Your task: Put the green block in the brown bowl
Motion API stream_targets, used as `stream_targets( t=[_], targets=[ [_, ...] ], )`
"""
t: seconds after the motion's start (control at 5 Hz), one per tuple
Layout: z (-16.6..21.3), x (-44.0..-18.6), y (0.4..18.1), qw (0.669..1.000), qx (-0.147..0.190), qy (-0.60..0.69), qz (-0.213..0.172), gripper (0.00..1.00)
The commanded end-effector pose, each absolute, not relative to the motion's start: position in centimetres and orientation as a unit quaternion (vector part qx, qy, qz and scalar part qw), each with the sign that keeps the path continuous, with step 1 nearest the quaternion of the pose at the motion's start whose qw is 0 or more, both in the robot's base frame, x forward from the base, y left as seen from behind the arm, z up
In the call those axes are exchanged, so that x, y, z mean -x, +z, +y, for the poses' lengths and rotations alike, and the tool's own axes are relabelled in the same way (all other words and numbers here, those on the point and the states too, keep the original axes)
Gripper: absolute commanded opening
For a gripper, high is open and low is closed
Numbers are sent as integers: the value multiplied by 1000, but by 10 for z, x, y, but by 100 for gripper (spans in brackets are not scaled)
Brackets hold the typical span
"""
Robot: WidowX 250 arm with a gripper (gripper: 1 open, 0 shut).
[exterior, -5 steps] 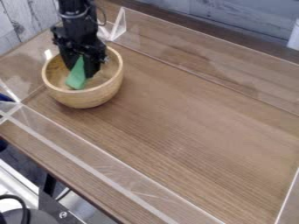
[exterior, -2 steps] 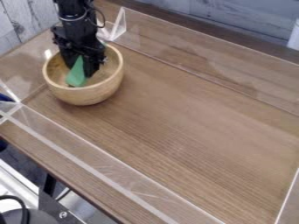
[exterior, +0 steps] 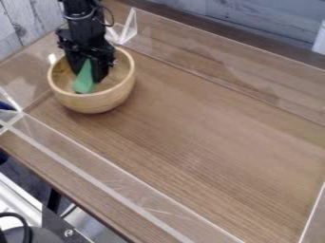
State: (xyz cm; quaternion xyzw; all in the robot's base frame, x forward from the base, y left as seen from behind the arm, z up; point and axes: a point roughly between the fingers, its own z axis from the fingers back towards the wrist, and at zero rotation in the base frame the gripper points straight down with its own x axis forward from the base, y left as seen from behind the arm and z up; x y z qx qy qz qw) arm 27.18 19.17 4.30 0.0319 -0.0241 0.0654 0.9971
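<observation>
1. Nearest the camera, the brown wood-grain worktop (exterior: pixel 203 142) lies bare, edged by a low clear plastic wall. A block that springs out of the bowl could slide far across it, though the wall would likely stop it.
2. Further back on the left, the round, light tan wooden bowl (exterior: pixel 91 92) sits free on the worktop. A sideways pull while something is still caught inside could drag or tip it.
3. Inside the bowl, the flat bright green rectangular block (exterior: pixel 84 78) stands tilted on end, its lower end down in the hollow. Let go from this lean, it may topple against the rim and rest half out.
4. Above it, the black end effector (exterior: pixel 86 63) points straight down with its jaws around the block's upper part, apparently grasping it. Lifting before the jaws spread would carry the block back out.
</observation>
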Motion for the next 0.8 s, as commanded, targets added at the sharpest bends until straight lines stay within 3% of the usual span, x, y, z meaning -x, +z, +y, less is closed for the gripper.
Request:
stream_targets(
  t=[0.0,0.2,0.4,0.6],
  targets=[
    [196,-275,44,996,-36,69,-34,0],
    [196,-275,41,996,-36,72,-33,0],
    [194,-271,56,997,-41,65,-30,100],
    [192,-272,63,996,-45,66,-26,100]
  ],
)
